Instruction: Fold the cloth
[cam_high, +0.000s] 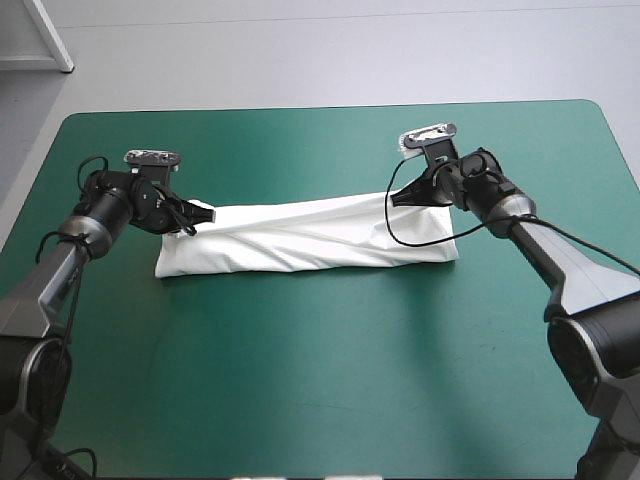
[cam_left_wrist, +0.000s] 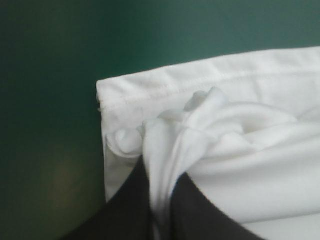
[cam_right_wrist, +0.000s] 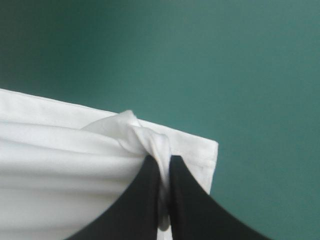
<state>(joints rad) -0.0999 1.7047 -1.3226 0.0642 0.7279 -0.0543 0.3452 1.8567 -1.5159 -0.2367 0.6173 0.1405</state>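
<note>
The white T-shirt (cam_high: 310, 235) lies as a long folded band across the middle of the teal-green table. My left gripper (cam_high: 196, 218) is at its left end, shut on a bunched fold of the T-shirt (cam_left_wrist: 200, 125), which is pinched between the black fingers (cam_left_wrist: 131, 205). My right gripper (cam_high: 396, 197) is at the right end, shut on the T-shirt (cam_right_wrist: 75, 150); a gathered fold rises from between its fingertips (cam_right_wrist: 150, 175). A hemmed layer lies flat on the table under each gripper. The upper layer stretches between the two grippers.
The teal-green cover (cam_high: 320, 380) stretches wide in front of the T-shirt and behind it. A loop of black cable hangs over the T-shirt's right end.
</note>
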